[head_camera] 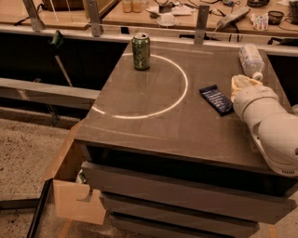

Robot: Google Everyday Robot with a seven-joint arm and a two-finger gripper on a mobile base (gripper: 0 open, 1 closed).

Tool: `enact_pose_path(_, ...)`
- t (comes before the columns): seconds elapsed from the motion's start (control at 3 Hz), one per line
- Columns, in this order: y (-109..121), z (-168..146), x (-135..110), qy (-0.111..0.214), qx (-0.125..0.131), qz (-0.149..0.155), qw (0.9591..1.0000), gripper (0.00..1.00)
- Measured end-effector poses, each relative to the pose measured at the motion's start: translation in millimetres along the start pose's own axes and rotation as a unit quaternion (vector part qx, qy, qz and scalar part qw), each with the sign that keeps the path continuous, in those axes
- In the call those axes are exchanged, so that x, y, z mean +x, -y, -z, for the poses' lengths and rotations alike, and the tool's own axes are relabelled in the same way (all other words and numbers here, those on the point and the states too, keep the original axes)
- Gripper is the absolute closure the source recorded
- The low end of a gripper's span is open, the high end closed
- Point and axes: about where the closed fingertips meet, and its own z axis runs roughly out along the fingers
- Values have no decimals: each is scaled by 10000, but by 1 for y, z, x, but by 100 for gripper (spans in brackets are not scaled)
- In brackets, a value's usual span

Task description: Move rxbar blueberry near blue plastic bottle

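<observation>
The rxbar blueberry (216, 99) lies flat on the dark table top, right of the middle, its navy wrapper fully in view. The blue plastic bottle (250, 59) lies on its side near the table's far right corner, white cap pointing toward me. My gripper (242, 83) is just right of the bar and just in front of the bottle's cap, low over the table. It holds nothing that I can see. My white arm (267, 125) runs back from it to the lower right.
A green soda can (140, 51) stands at the far left of the table, on a white circle line (179, 100). The table's right edge is under my arm. A cardboard box (70, 190) sits on the floor at left. A cluttered bench (186, 14) runs behind.
</observation>
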Motion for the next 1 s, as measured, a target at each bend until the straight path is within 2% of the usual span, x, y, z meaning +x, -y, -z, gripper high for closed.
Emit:
enact_pose_path(0.33, -1, 0, -1, 9, -5, 4, 10000, 13)
enact_pose_path(0.67, -1, 0, -2, 16, -10, 8, 10000, 0)
enact_pose_path(1.0, -1, 0, -2, 16, -10, 8, 10000, 0)
